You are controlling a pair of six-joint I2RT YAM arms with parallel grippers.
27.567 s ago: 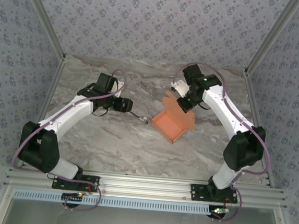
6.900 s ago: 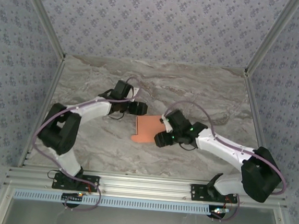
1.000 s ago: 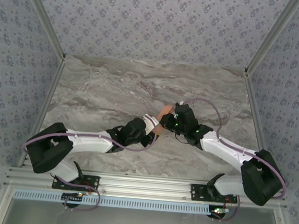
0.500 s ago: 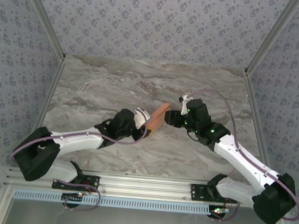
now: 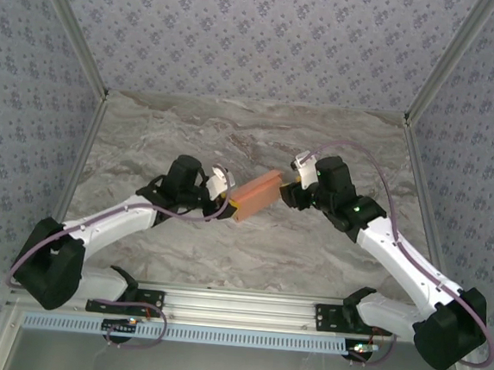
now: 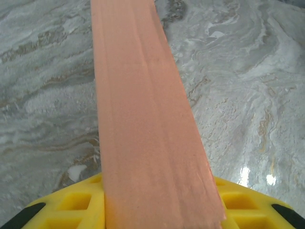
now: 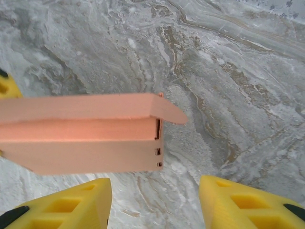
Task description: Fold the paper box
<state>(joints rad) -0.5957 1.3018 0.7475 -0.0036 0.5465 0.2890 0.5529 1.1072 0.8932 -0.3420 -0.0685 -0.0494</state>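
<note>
A grey-and-white marble-patterned table point(image 5: 191, 137) lies at the bottom of a cell walled with blue floral wallpaper point(image 5: 260, 39). Over its middle the two white arms meet end to end.

The left gripper point(image 5: 228, 202) is clamped on one short end of the paper box point(image 5: 257, 193), a salmon-orange, flat rectangular box of thin cardboard. In the left wrist view its yellow plastic fingers point(image 6: 66, 207) sit tight against either side of the box. The box runs straight out ahead of the jaws as a long narrow strip.

The right gripper point(image 5: 289, 193) stands just off the box's other end with its jaws apart. In the right wrist view its two yellow fingertips point(image 7: 248, 200) frame bare marble with nothing between them. The box lies just ahead of them, off toward one finger's side. At that end a small rounded flap point(image 7: 169, 110) stands slightly proud of the box. Whether the box touches the table I cannot tell.
</note>
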